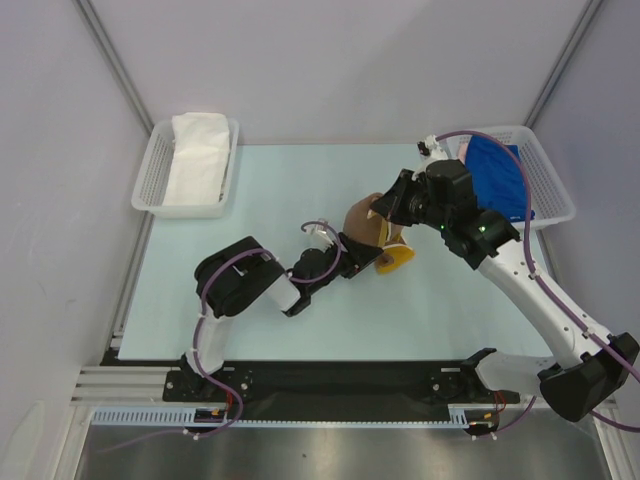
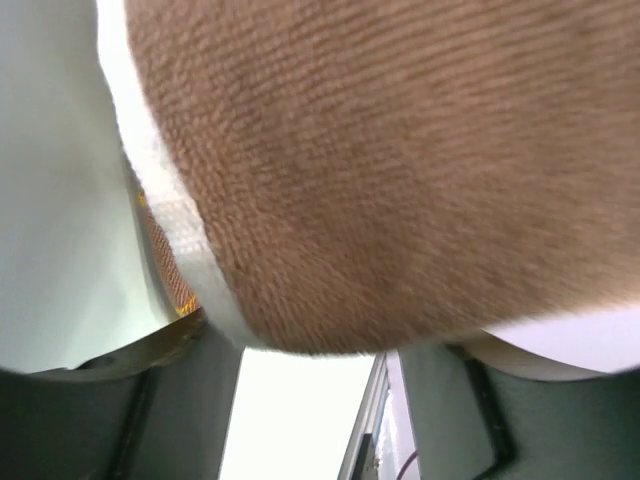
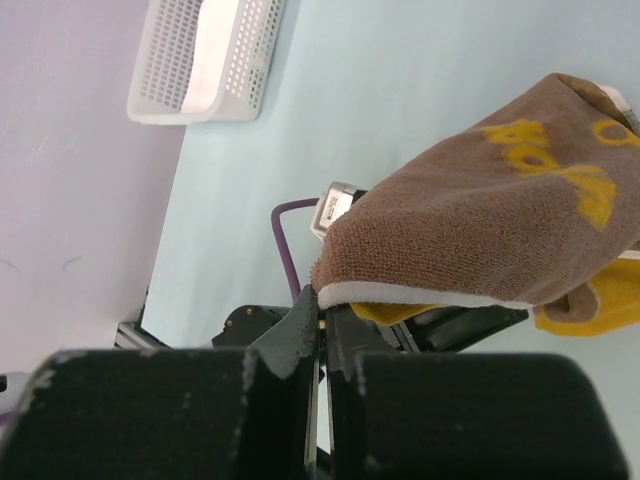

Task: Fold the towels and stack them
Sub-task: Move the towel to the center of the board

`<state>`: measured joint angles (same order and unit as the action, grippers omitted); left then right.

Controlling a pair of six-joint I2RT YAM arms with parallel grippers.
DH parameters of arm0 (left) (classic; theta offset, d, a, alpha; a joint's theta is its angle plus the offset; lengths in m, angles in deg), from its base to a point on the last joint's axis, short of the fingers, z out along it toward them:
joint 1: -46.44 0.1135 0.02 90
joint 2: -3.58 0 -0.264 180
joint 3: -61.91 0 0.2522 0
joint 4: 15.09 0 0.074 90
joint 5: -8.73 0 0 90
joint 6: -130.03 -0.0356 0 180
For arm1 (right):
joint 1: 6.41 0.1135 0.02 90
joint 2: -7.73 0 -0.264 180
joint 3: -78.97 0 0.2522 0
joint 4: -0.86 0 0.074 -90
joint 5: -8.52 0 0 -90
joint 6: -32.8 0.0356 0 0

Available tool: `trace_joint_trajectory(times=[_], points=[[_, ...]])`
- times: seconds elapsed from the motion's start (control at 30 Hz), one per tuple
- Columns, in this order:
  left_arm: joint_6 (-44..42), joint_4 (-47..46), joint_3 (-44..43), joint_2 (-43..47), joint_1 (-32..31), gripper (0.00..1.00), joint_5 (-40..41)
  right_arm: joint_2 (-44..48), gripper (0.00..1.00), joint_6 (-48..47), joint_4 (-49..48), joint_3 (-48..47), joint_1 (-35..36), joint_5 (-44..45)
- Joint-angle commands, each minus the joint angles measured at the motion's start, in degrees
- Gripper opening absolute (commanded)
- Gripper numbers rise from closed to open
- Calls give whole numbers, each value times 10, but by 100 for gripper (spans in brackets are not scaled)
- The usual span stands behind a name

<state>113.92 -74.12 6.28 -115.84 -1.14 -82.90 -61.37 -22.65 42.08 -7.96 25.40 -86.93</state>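
Note:
A brown towel (image 1: 360, 222) with yellow lettering and a white edge hangs above the table's middle, with a yellow part (image 1: 396, 257) sagging below it. My right gripper (image 3: 325, 303) is shut on the corner of that brown towel (image 3: 480, 220), pinching its white hem at the fingertips. My left gripper (image 1: 367, 253) sits under the towel. In the left wrist view the brown towel (image 2: 400, 160) fills the top of the frame. There my left gripper (image 2: 315, 350) has its jaws apart, with bare table showing in the gap. A white towel (image 1: 197, 152) and a blue towel (image 1: 497, 176) lie in baskets.
A white mesh basket (image 1: 148, 185) stands at the back left and holds the white towel. Another white mesh basket (image 1: 556, 190) at the back right holds the blue one. Grey walls close in on both sides. The left arm's purple cable (image 3: 288, 250) runs below the towel.

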Motion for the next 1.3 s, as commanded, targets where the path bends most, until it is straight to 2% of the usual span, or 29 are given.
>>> trace_joint_trajectory(times=[0.0, 0.13, 0.3, 0.43, 0.73, 0.77, 0.9, 1.0, 1.1, 1.2, 1.23, 1.27], points=[[-22, -261, 13, 49, 5, 63, 13, 18, 0, 1, -23, -3, -3, -2], [-49, -258, 20, 73, 6, 62, 12, 20, 0, -1, -20, 1, -8, -4], [-42, -256, 4, 64, 13, 65, 0, 22, 0, -2, -20, 0, -11, -6], [-43, -259, 7, 65, 13, 61, -2, 23, 0, -3, -20, 2, -12, -7], [-57, -239, 59, 131, 16, 25, -9, 33, 0, -7, -22, 18, -28, -3], [-54, -236, 68, 136, 17, 18, -12, 34, 0, -7, -25, 21, -31, -4], [-56, -208, 96, 185, 31, 0, -24, 43, 0, -11, -29, 24, -53, -19], [-59, -159, 108, 241, 51, 0, -46, 49, 0, -20, -29, 19, -71, -38], [-70, -54, 93, 321, 75, 0, -85, 56, 0, -29, -33, 12, -86, -59], [-96, 91, 55, 406, 94, 0, -110, 56, 0, -29, -39, -1, -103, -97], [-109, 169, 27, 422, 99, 0, -115, 55, 0, -27, -42, -6, -108, -106], [-118, 201, 13, 453, 103, 1, -116, 52, 0, -25, -51, -9, -114, -117]])
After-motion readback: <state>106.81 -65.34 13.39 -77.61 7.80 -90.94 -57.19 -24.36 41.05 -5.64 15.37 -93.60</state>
